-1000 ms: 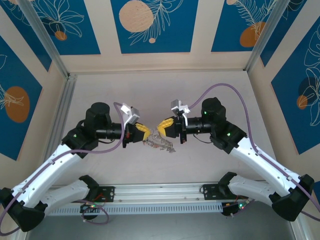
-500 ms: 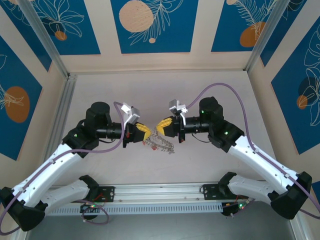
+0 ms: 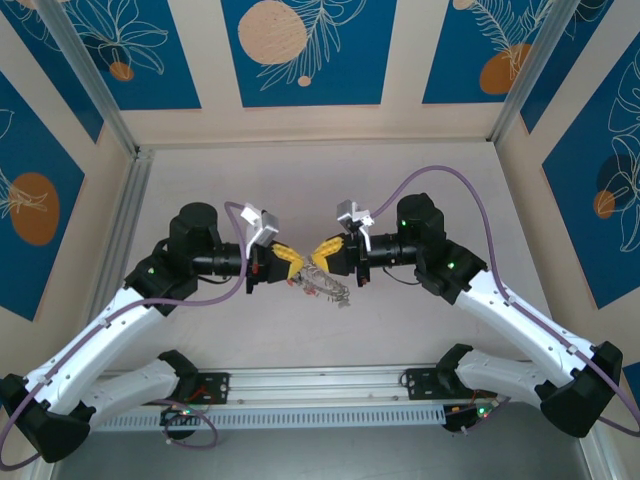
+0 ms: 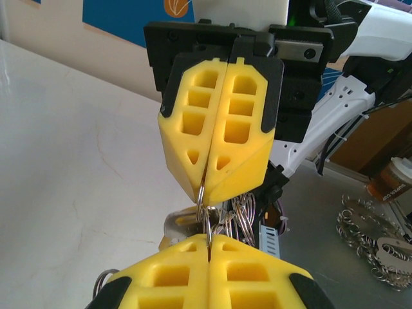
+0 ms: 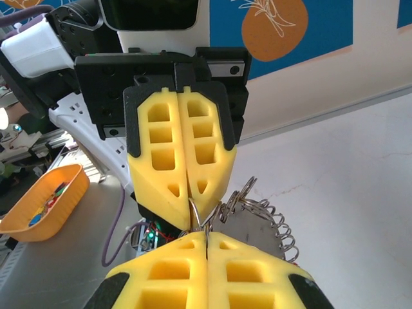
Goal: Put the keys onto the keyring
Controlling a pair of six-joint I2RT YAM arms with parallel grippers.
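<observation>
Both arms bend inward; left gripper [image 3: 292, 267] and right gripper [image 3: 321, 261] meet tip to tip, fingers pressed together.

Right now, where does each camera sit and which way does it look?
Top external: above, behind the arms, looking down at the table; both arms show.
Left wrist: faces the right gripper; own fingers at bottom.
Right wrist: faces the left gripper; own fingers at bottom.
Shared: wrist views both show the keyring pinched between the grippers.

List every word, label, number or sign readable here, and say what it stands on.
No text can be read.
Wall panels: leaf and circle patterns, no lettering.
Brown cup: any label is too blurred to read.
</observation>
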